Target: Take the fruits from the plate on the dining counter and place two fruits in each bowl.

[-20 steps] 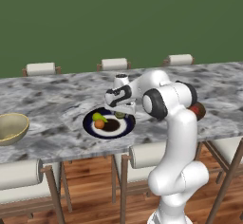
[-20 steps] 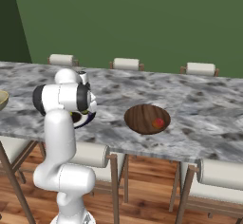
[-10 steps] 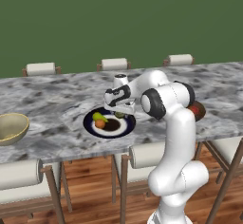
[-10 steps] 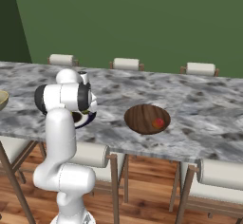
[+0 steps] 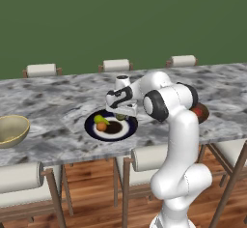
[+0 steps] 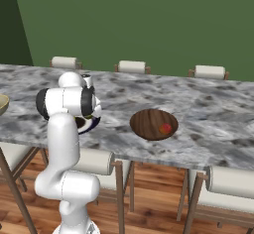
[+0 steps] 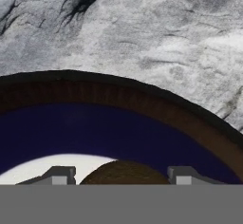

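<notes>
Hand view: the hand (image 7: 121, 178) sits low over the round dark-rimmed plate (image 7: 142, 109), fingers bracketing the small olive-brown fruit (image 7: 122, 173) — whether they pinch it yet I cannot tell. One red fruit (image 6: 165, 128) lies in the right dark brown bowl (image 6: 149, 120) on the marbled grey worktop (image 5: 58, 101).

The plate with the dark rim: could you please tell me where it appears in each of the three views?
Left base view: plate, left of centre, under the end effector.
Right base view: at left, its rim peeks from behind the arm.
Hand view: its rim arcs across the lower half.
Shared landmark: the marbled dining counter.
</notes>
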